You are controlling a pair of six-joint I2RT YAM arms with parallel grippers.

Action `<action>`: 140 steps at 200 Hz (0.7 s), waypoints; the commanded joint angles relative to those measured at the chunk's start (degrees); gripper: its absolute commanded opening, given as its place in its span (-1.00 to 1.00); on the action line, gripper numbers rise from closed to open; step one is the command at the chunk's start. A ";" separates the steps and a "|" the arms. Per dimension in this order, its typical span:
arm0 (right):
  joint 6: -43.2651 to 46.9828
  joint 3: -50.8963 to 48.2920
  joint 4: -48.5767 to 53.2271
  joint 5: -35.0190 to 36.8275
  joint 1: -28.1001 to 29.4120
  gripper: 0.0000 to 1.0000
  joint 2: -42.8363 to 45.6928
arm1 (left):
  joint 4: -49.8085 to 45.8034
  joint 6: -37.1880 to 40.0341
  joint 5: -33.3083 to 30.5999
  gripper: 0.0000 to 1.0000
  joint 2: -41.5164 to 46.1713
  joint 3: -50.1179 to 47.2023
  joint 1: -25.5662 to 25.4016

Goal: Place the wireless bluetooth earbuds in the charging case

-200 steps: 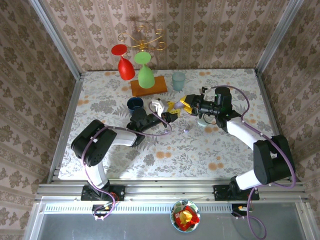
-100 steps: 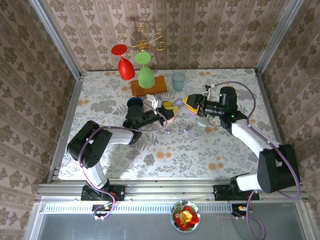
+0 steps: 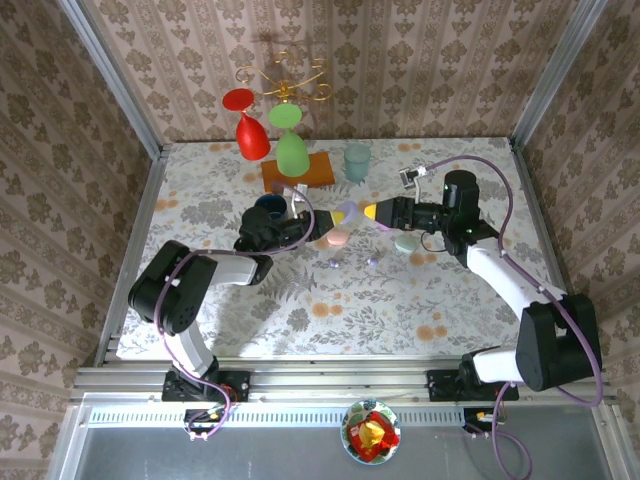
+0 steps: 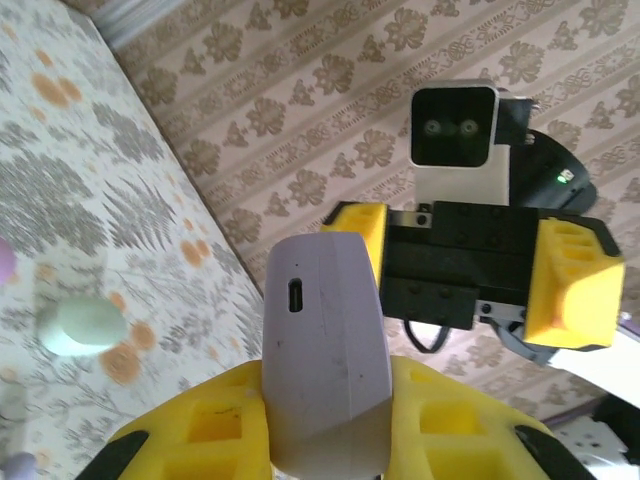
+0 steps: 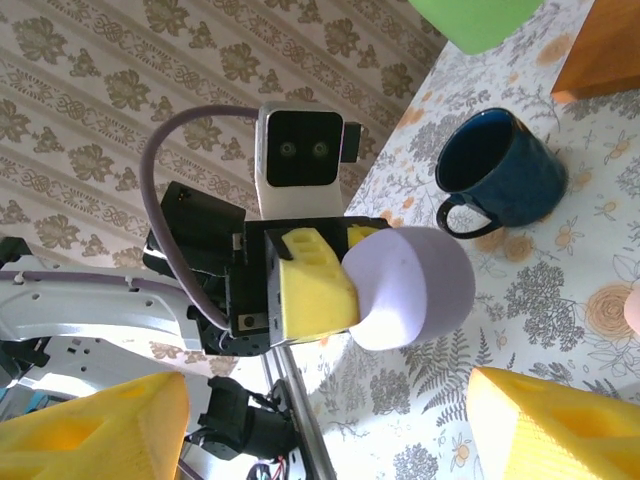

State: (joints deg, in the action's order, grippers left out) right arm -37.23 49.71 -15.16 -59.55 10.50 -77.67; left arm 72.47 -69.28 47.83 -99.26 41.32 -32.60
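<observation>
Top view: my left gripper [image 3: 330, 220] is clamped tight on a lilac charging case [image 3: 347, 213] and holds it in the air above the flowered counter [image 3: 225, 299]. In my left wrist view the case's long axis runs straight out from between my yellow fingers [image 4: 225, 425], with its charging port on the face turned to that camera. I cannot tell whether its lid is open.

My right gripper [image 3: 372, 212] hangs just beside the lilac case, on the side away from my left arm, and faces it head on. Its jaws stand wide apart and hold nothing.

The wireless bluetooth earbuds are not in the case. Two tiny pale specks that I take for buds lie on the counter, on the arm-base side of the lilac case. One [image 3: 333, 265] is under my left gripper's side, the other [image 3: 371, 261] under my right gripper's side.

A pink case [image 3: 338, 238] rests just below the lilac case and a mint case [image 3: 406, 242] a little beyond my right gripper.

My judgement: the empty right gripper is the one to go down for a bud, and the second speck is nearer to it.
</observation>
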 commanded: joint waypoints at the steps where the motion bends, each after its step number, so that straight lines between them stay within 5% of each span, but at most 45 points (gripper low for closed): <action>1: 0.72 2.45 -0.64 -2.25 1.23 0.46 -1.20 | 2.07 -7.09 5.22 -0.89 1.02 3.00 -0.78; 45: -0.53 3.28 -1.27 -1.26 1.80 0.41 -3.83 | 2.07 -7.24 7.65 -0.89 0.10 4.89 -1.92; 127: -8.76 2.19 -9.61 -2.30 1.89 -0.47 -6.30 | 2.07 -2.57 5.96 -0.86 1.04 3.35 -1.50; 140: -10.37 2.22 -10.20 -1.34 1.89 -0.57 -6.35 | 2.11 -0.85 5.33 -0.64 1.57 2.91 -1.24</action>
State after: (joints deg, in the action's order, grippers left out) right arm -43.77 51.70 -20.93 -61.12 12.05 -83.44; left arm 72.95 -74.39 53.17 -99.24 44.88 -34.17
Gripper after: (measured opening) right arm 0.261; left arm 0.222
